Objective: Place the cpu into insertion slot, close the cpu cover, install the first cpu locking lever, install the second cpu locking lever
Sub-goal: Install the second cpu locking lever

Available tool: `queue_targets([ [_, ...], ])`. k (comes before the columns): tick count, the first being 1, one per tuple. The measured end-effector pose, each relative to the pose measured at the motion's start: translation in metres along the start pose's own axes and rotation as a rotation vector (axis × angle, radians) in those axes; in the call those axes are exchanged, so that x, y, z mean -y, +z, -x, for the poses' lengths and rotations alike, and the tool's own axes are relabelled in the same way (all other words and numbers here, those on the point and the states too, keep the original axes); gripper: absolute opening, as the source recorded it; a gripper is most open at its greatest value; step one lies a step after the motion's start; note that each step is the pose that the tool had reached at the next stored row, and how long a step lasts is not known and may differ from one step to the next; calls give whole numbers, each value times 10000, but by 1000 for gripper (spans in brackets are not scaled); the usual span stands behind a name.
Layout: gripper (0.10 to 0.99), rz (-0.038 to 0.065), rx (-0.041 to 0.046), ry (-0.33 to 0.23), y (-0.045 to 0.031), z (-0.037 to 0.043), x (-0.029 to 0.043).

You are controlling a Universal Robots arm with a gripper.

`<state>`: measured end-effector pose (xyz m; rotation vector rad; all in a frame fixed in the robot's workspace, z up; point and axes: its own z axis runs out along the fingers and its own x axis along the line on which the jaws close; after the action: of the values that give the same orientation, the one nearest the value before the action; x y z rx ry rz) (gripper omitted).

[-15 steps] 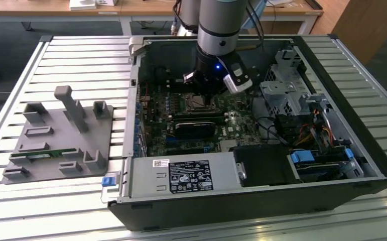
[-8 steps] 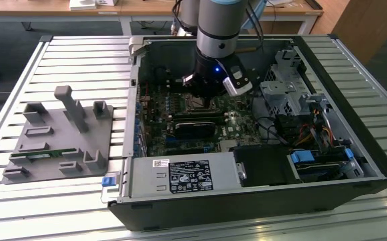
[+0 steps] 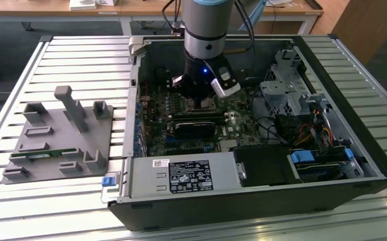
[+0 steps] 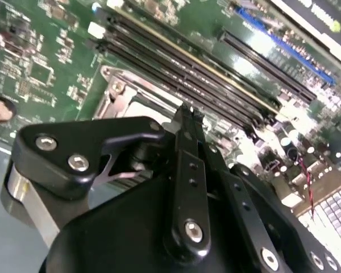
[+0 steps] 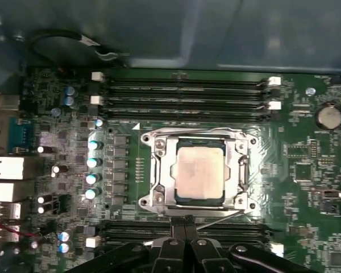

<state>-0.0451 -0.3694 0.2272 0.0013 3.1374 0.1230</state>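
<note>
The cpu (image 5: 200, 170) lies flat in the insertion slot (image 5: 238, 200) on the green board (image 5: 295, 170), pale face up. The silver cpu cover (image 5: 162, 170) lies down around it, the chip showing through its window. My gripper (image 5: 185, 219) is shut, its black fingertips pressed together just beside the socket's edge. A thin silver locking lever (image 5: 221, 218) slants away from the fingertips along that edge. In the second wrist view the shut gripper (image 4: 187, 114) hangs just over the socket frame (image 4: 116, 94). In the exterior view the gripper (image 3: 200, 98) reaches down into the open computer case.
Long black memory slots (image 5: 182, 91) run along the far side of the socket, more (image 5: 227, 230) on the near side. A row of capacitors (image 5: 92, 162) flanks it. A black card (image 3: 195, 128), drive cage (image 3: 283, 95) and power supply (image 3: 179, 175) crowd the case. A grey fixture (image 3: 59, 135) sits on the slatted table.
</note>
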Motion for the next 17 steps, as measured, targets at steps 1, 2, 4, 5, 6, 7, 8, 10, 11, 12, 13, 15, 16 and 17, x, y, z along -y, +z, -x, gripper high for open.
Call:
queue_targets([
  [1, 106, -2, -39, 1, 9, -1, 1],
  [2, 106, -1, -88, 6, 21, -1, 2],
  [4, 106, -2, -179, 13, 47, -1, 4],
  [5, 106, -1, -204, 15, 57, -1, 5],
  [6, 106, 16, -208, 16, 58, -2, 8],
  [7, 106, 125, -209, 15, 58, -2, 16],
  [8, 106, 248, -209, 14, 57, -3, 25],
  [10, 106, 508, -208, 12, 56, -6, 53],
  [11, 106, 589, -207, 10, 55, -8, 69],
  [12, 106, 634, -208, 10, 54, -9, 86],
  [13, 106, 664, -207, 10, 52, -12, 103],
  [15, 106, 709, -208, 9, 49, -20, 137],
  [16, 106, 724, -208, 9, 48, -23, 154],
  [17, 106, 735, -208, 9, 47, -26, 167],
])
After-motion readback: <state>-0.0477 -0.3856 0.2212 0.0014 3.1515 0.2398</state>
